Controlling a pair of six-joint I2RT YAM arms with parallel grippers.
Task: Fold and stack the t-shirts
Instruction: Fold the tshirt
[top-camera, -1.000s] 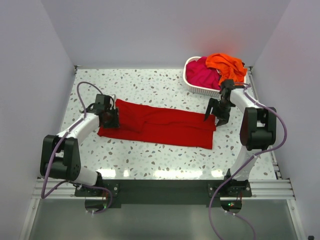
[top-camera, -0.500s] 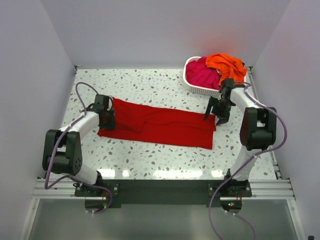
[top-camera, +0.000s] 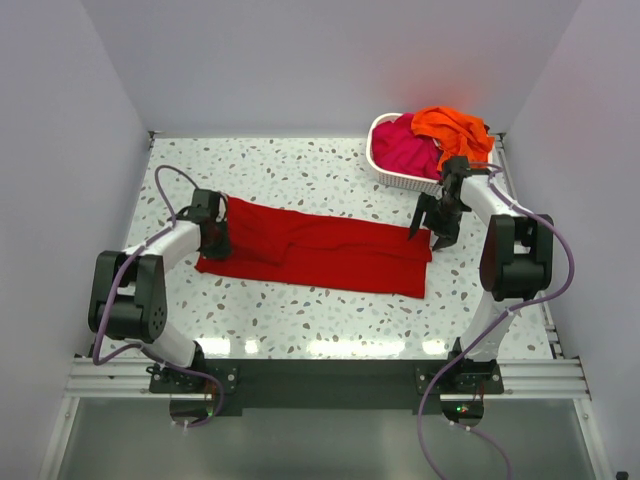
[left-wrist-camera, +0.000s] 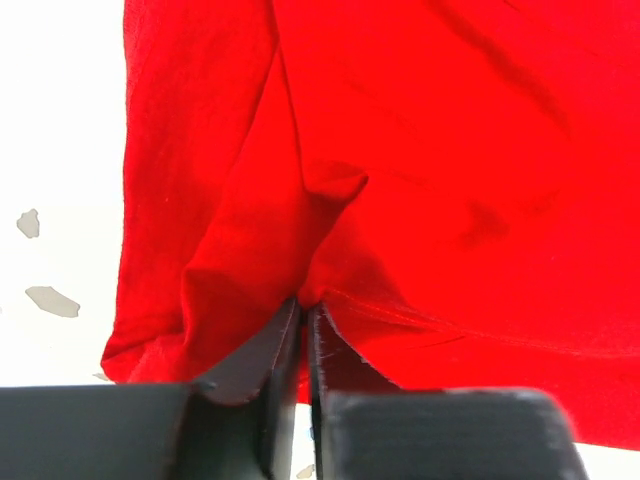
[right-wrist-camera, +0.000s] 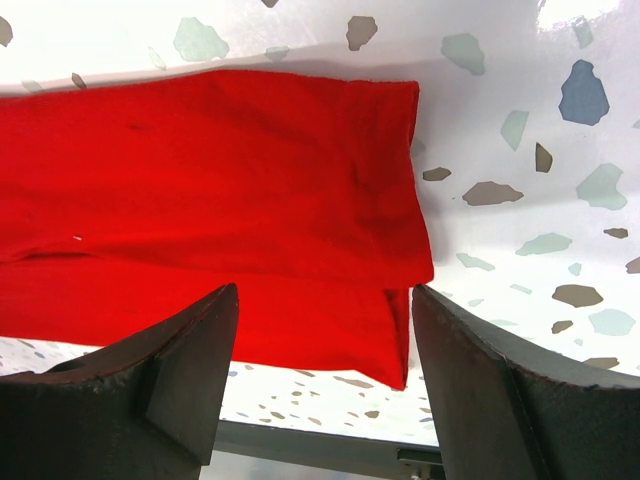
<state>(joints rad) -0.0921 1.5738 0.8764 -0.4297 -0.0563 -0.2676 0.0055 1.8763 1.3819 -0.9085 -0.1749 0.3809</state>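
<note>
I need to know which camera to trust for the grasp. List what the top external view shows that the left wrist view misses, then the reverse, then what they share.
Only the top external view shows the white basket holding the magenta t-shirt and orange t-shirt, and the right gripper open over the right end of the red t-shirt. Only the left wrist view shows the left gripper pinched shut on a raised fold of that shirt. Both show the red t-shirt lying on the speckled table.
</note>
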